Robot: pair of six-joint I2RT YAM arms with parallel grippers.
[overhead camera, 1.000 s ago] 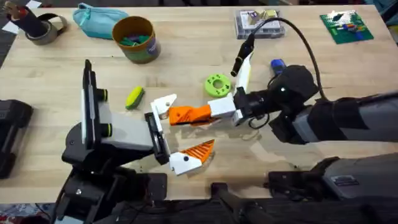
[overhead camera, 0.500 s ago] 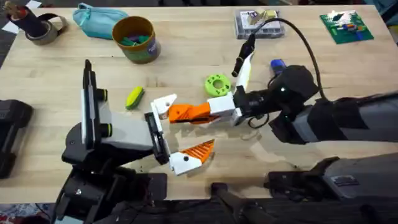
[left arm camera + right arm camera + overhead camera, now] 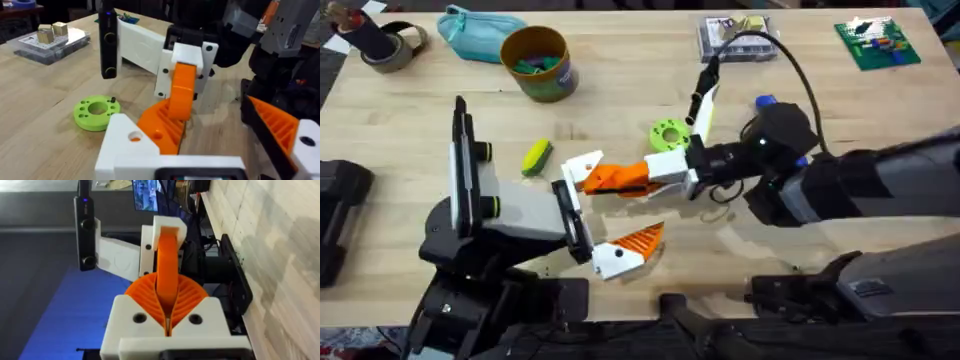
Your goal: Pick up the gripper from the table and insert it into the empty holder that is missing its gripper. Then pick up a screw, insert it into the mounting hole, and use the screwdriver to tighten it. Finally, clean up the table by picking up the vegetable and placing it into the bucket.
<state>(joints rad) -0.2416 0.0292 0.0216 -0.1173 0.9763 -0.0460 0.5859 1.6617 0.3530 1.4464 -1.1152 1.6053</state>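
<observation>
Between the right gripper's (image 3: 620, 178) closed pads, the gripper (image 3: 605, 178) is held, its tip at the white holder (image 3: 582, 168) on the left gripper (image 3: 600, 215). That left gripper stands wide, one orange pad (image 3: 640, 240) beside the held piece. Beyond it lie the vegetable (image 3: 535, 157) and, farther off, the bucket (image 3: 536, 63).

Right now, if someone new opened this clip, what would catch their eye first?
The right gripper at mid-table, shut on the orange gripper and pressing it toward the left gripper. Next, the lime-green ring just behind them, and the vegetable lying loose near the bucket.
</observation>
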